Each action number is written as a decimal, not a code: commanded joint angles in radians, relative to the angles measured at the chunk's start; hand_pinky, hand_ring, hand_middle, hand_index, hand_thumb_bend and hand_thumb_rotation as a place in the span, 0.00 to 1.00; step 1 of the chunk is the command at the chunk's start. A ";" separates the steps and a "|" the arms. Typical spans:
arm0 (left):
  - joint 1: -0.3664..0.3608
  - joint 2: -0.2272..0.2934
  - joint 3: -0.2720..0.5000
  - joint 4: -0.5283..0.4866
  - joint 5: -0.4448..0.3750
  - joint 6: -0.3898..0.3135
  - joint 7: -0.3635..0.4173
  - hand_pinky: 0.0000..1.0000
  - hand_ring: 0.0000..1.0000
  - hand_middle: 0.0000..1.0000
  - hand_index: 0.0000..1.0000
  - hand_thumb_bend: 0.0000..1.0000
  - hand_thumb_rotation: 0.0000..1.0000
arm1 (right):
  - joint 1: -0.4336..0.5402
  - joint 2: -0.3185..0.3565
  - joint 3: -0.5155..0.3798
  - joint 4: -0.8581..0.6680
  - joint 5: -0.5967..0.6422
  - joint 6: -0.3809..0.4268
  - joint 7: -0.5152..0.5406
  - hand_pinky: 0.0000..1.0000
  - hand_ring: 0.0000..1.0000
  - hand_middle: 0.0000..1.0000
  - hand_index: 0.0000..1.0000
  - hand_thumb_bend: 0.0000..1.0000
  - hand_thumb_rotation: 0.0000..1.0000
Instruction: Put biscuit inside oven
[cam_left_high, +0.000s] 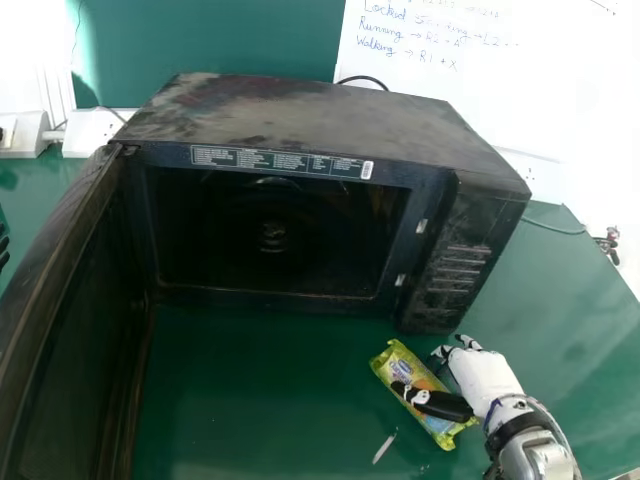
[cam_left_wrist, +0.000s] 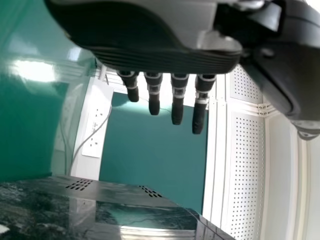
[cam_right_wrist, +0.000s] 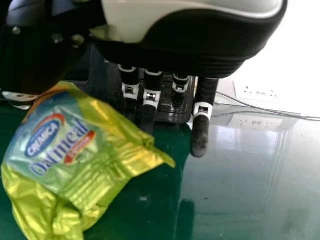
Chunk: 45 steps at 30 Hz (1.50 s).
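"In front of the oven (cam_left_high: 300, 115), what lies on the table (cam_left_high: 250, 400)?"

"One biscuit packet (cam_left_high: 398, 362), outside, near the control-panel side. Door (cam_left_high: 60, 290) stands open."

"Right hand (cam_left_high: 485, 375)?"

"Thumb across the packet; fingers straight, apart from the thumb, not curled round it."

"Left hand (cam_left_high: 3, 250)?"

"At the head view's left edge, fingers extended."
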<state>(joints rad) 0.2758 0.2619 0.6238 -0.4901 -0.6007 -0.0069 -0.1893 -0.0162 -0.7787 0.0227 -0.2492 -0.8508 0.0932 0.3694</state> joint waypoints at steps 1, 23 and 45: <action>0.011 0.006 0.010 -0.013 0.002 0.003 0.004 1.00 0.97 0.93 0.83 1.00 0.99 | 0.038 0.010 0.035 0.053 0.017 0.005 0.043 0.25 0.42 0.64 0.75 0.93 0.35; 0.012 0.005 0.010 -0.016 -0.005 0.005 0.006 1.00 0.98 0.93 0.84 1.00 0.99 | -0.021 -0.041 0.069 0.068 0.076 0.028 0.110 0.15 0.26 0.40 0.66 0.90 0.28; 0.015 0.007 0.009 -0.032 -0.007 0.006 0.004 1.00 0.98 0.93 0.84 1.00 0.99 | -0.033 -0.137 0.023 -0.024 0.135 0.055 0.279 0.21 0.32 0.46 0.68 0.92 0.32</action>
<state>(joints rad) 0.2832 0.2620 0.6236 -0.5085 -0.6094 0.0002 -0.1855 -0.0823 -0.9074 0.0153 -0.2944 -0.7199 0.1438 0.5961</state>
